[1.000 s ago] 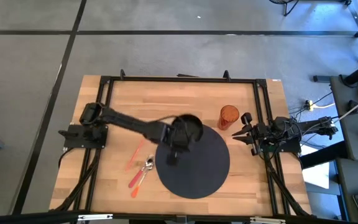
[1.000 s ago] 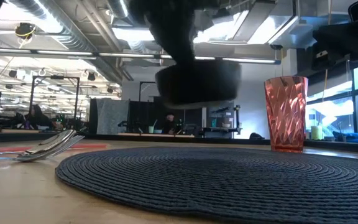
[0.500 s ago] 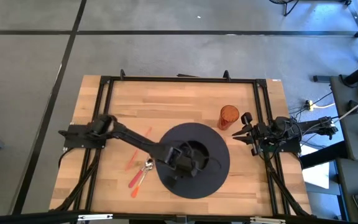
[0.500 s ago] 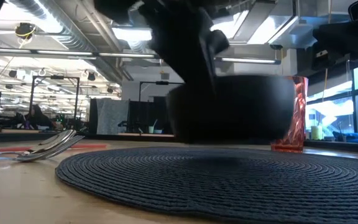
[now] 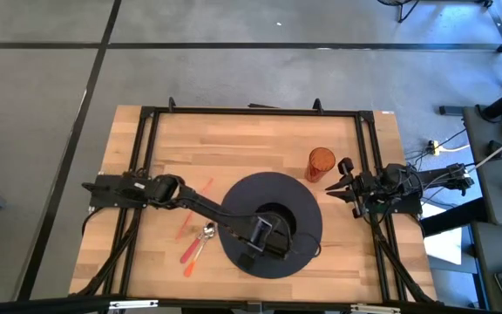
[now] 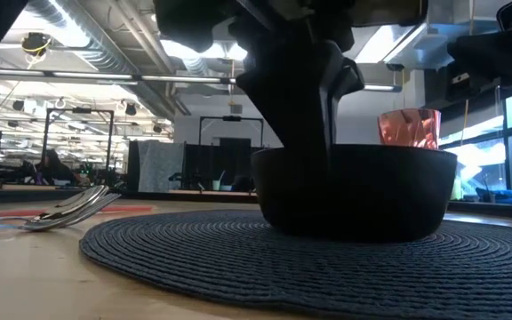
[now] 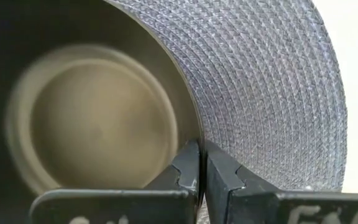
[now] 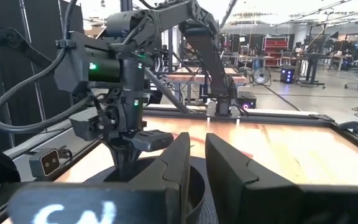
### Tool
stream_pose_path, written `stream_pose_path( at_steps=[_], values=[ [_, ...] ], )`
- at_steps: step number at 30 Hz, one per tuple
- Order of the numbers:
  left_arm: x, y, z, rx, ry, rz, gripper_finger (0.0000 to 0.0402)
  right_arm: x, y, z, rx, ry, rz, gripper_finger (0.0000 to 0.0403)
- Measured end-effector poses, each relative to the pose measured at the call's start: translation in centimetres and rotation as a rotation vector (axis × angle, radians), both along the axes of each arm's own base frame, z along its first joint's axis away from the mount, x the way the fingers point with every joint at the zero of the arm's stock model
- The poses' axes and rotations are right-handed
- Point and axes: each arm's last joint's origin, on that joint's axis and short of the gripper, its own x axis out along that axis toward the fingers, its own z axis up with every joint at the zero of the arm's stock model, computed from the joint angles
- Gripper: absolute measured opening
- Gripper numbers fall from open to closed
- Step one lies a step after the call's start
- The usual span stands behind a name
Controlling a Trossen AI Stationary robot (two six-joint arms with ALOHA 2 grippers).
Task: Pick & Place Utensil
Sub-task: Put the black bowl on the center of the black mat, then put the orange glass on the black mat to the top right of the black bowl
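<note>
Left gripper (image 5: 268, 240) reaches out over the round dark woven placemat (image 5: 308, 205); its fingers (image 7: 188, 171) are pinched almost together on the rim of a black bowl (image 6: 354, 191), one inside the wall and one outside; bowl base sits on the placemat in the low view, near the mat's centre and slightly toward the bench's front edge.

Right gripper (image 5: 345, 185) waits at the bench's right edge, beside the orange-red ribbed tumbler (image 5: 321, 163); its fingers (image 8: 179, 158) stand close together with a narrow gap, nothing between them.

Utensils lie on bare wood just off the placemat's left rim, toward the front-left of the bench: a metal spoon (image 5: 208, 230) with its bowl nearest the mat, orange-handled pieces (image 5: 190, 253) alongside it, and a thin red stick-like piece (image 5: 192, 216) a little farther back; none touched by either gripper; fork tines (image 6: 78, 206) show at table height in the low view.

Tumbler stands upright just beyond the placemat's back-right rim.
</note>
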Motion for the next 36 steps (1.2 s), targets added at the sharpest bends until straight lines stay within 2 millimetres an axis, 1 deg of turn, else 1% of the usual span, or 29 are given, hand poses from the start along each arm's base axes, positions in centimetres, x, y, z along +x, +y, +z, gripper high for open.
stream_pose_path(
  at_steps=[4,10,14,17,22,25,27,29,31,33,36],
  values=[
    [0.0,0.2,0.0,0.003,0.001,0.035,0.0014,0.0,0.0,0.0,0.003,0.000,0.000,0.0053],
    [-0.1,0.1,-0.1,-0.047,0.033,0.013,0.0048,0.0,0.0,0.0,0.001,0.000,0.000,0.0053],
    [-0.3,-0.2,0.5,-0.053,0.023,0.006,0.0074,0.0,0.0,0.0,0.000,0.000,0.000,0.0053],
    [-0.5,-0.1,1.5,-0.045,0.000,-0.015,0.0093,0.0,0.0,0.0,0.000,0.000,0.000,0.0053],
    [-1.2,0.2,4.1,-0.004,-0.055,-0.040,0.0118,0.0,0.0,-0.1,-0.001,0.007,0.000,0.0053],
    [-2.9,0.9,6.6,0.027,-0.022,-0.040,0.0121,0.0,0.0,-0.1,0.000,0.008,0.000,0.0053],
    [-4.3,1.6,8.2,0.047,-0.005,-0.030,0.0114,0.0,0.0,-0.1,0.000,0.008,0.001,0.0053],
    [-5.2,2.3,9.3,0.031,-0.067,-0.033,0.0099,0.0,0.0,-0.1,-0.001,0.008,0.000,0.0053],
    [-6.3,3.4,10.2,0.008,-0.168,-0.063,0.0081,0.0,0.0,-0.1,0.000,0.008,0.000,0.0053],
    [-8.1,5.0,10.6,-0.001,-0.250,-0.070,0.0061,0.0,0.0,-0.1,0.002,0.009,0.002,0.0053],
    [-11.6,8.5,10.4,0.007,-0.399,0.024,0.0032,0.0,0.0,-0.1,0.001,0.010,0.011,0.0053]
  ],
)
